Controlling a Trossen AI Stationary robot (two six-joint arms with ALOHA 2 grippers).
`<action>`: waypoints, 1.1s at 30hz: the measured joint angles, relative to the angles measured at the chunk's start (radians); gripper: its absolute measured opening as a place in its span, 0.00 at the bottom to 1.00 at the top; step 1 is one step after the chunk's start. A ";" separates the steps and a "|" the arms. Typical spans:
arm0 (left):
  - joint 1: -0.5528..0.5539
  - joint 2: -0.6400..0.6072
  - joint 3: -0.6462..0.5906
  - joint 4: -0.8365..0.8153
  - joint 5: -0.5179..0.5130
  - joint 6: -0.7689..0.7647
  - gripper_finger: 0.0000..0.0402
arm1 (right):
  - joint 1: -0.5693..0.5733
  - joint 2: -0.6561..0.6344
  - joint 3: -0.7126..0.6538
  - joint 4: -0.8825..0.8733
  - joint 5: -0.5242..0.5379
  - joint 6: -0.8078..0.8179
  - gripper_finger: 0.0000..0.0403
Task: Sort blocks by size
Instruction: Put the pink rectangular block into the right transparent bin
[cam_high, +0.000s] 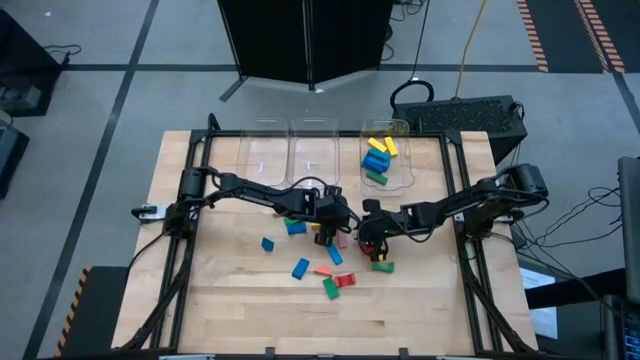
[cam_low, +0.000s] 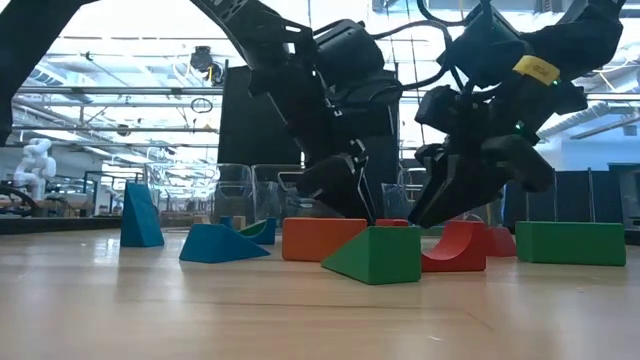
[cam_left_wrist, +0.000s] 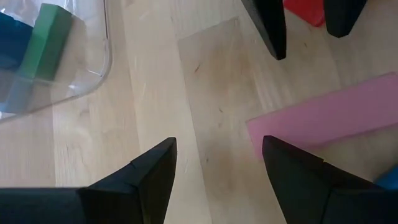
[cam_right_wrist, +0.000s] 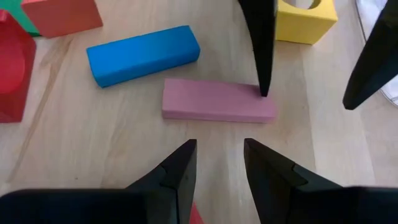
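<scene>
Blocks lie scattered mid-table. A flat pink block (cam_right_wrist: 217, 102) lies between my two grippers, with a blue block (cam_right_wrist: 143, 55), a yellow block (cam_right_wrist: 308, 18), an orange-red block (cam_right_wrist: 62, 15) and a red arch (cam_right_wrist: 12, 68) around it. My left gripper (cam_left_wrist: 217, 146) is open and points down at the pink block's end (cam_left_wrist: 261, 130). My right gripper (cam_right_wrist: 221, 146) is open with a narrow gap and empty, just short of the pink block's long side. In the low view a green wedge (cam_low: 375, 255) stands in front of both grippers. My left gripper points down with one fingertip (cam_right_wrist: 264, 87) at the far long side of the pink block, near its end (cam_right_wrist: 264, 109); the other finger stands off the block. I cannot tell whether the fingertip touches it. The block lies flat on the table.
Three clear bins stand at the table's far edge; the right one (cam_high: 385, 180) holds blue, yellow and green blocks, the other two (cam_high: 262, 160) (cam_high: 312, 160) look empty. More blocks (cam_high: 330, 280) lie nearer the table's near edge, and a green block (cam_low: 570, 243) lies to the right.
</scene>
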 joint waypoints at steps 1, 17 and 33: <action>0.000 0.000 0.000 -0.001 0.000 0.000 0.60 | 0.000 0.000 0.000 0.000 0.000 0.004 0.30; -0.029 -0.015 0.013 -0.062 -0.044 0.000 0.60 | 0.008 0.126 0.001 0.126 -0.001 0.026 0.30; -0.031 0.056 -0.002 0.178 -0.010 0.048 0.60 | 0.080 0.129 0.003 0.120 0.005 0.026 0.30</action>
